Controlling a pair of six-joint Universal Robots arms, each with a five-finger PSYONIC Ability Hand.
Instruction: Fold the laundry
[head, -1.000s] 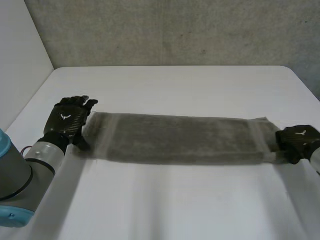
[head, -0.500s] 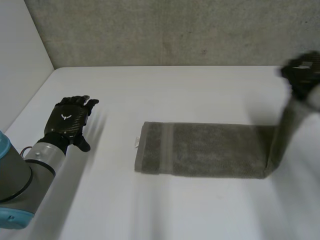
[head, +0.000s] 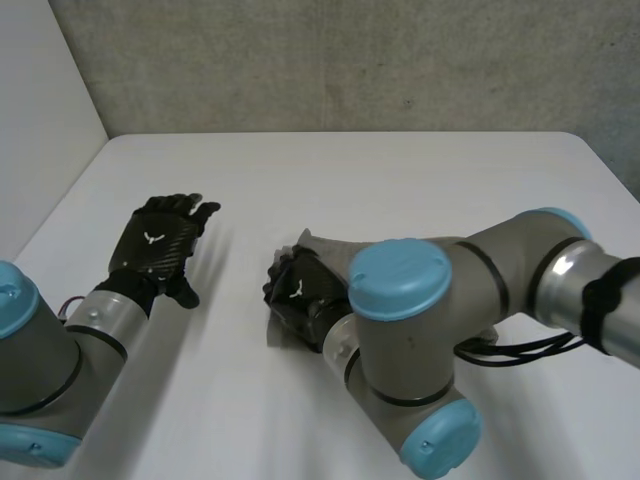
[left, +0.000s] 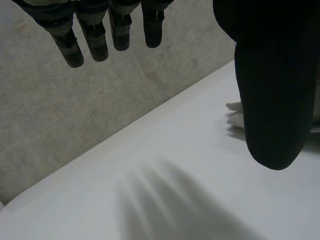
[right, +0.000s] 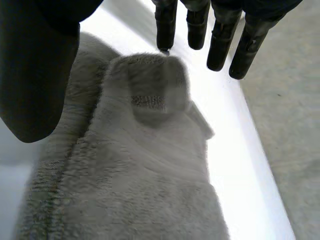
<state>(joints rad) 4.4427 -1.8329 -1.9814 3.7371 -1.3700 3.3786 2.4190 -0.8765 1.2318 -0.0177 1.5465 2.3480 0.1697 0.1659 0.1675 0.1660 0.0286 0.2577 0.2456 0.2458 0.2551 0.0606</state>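
– What colour is the towel (right: 150, 170)?
– Dull grey-brown all over. A flatter woven band (right: 148, 102) in the same shade crosses it near one end.
– And the table (head: 400, 180)?
– Plain white. The wall (head: 350, 60) behind it is mottled grey with darker specks.
– The hands?
– The left hand (head: 160, 245) and the right hand (head: 300, 295) are both black, each with a small white mark (head: 152, 238) on its back. The left arm (head: 40, 370) and right arm (head: 500, 270) are grey with light-blue caps (head: 398, 278).

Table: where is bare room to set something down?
Bare: the far strip of the table along the wall, and the gap between the left hand and the towel. Crowded: where the right hand and arm cover the towel.
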